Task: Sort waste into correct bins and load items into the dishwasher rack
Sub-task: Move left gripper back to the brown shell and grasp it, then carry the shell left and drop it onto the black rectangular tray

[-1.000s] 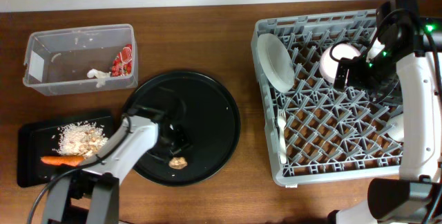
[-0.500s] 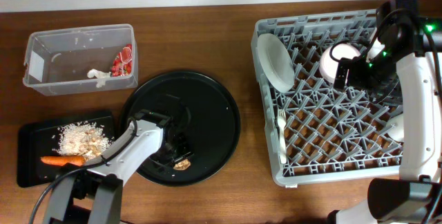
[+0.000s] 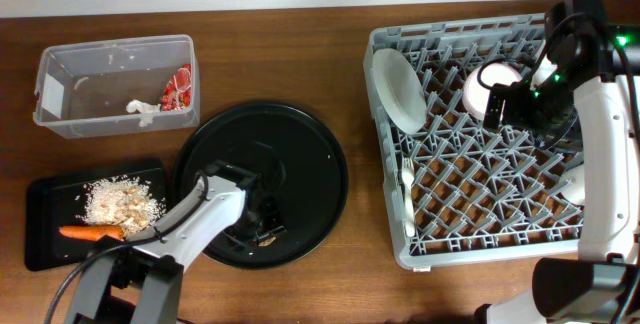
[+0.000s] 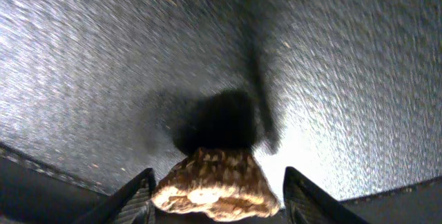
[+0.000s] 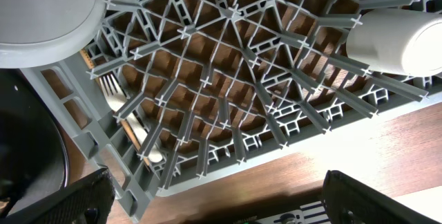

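A small brown lump (image 4: 215,186) lies on the large round black tray (image 3: 300,154). My left gripper (image 4: 221,200) is open and low over the tray, with one finger on each side of the lump. The left finger is close against the lump and the right finger is close to it too. In the overhead view the gripper (image 3: 262,226) covers most of the lump (image 3: 266,237). My right gripper (image 5: 228,210) is open and empty above the dishwasher rack (image 3: 440,249). The rack holds the plate (image 3: 398,89), the bowl (image 3: 482,86), the fork (image 3: 408,199) and a cream cup (image 5: 397,41).
The clear tub (image 3: 70,74) at the back left holds the red wrapper (image 3: 180,89) and the white tissue (image 3: 140,107). The shallow black tray (image 3: 45,199) at the front left holds rice scraps (image 3: 120,204) and the carrot (image 3: 90,232).
My left gripper has moved toward the near edge of the round tray and come down around the brown lump. The right arm has not moved.
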Robot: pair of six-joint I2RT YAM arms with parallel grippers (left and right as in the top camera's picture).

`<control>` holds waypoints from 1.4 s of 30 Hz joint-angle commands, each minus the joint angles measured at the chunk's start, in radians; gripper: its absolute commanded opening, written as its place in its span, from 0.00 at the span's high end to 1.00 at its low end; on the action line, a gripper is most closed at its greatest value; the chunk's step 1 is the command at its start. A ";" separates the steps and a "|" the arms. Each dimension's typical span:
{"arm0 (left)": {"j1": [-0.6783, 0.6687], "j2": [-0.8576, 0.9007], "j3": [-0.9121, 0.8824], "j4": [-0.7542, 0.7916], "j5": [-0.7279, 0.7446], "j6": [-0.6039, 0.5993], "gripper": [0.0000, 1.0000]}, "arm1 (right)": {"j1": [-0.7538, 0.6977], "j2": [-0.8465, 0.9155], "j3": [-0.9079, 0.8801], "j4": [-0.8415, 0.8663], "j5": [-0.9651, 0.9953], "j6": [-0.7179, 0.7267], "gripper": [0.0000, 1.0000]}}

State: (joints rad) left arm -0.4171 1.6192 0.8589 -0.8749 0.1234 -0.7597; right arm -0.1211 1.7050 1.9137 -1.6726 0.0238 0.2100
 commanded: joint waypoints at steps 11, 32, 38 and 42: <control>-0.019 -0.010 -0.005 0.003 -0.092 0.002 0.62 | -0.004 -0.010 0.000 -0.004 -0.005 0.006 0.01; 0.544 -0.127 0.225 -0.177 -0.290 0.136 0.69 | -0.004 -0.010 0.000 -0.007 -0.005 0.006 0.01; 0.856 -0.126 0.225 -0.102 -0.307 0.163 0.69 | -0.004 -0.010 0.000 -0.007 -0.005 0.006 0.01; 0.970 -0.119 0.225 -0.056 -0.307 0.163 0.69 | -0.004 -0.010 0.000 -0.007 -0.005 0.006 0.01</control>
State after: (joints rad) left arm 0.4763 1.5089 1.0729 -0.9588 -0.1722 -0.6174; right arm -0.1211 1.7050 1.9137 -1.6764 0.0238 0.2100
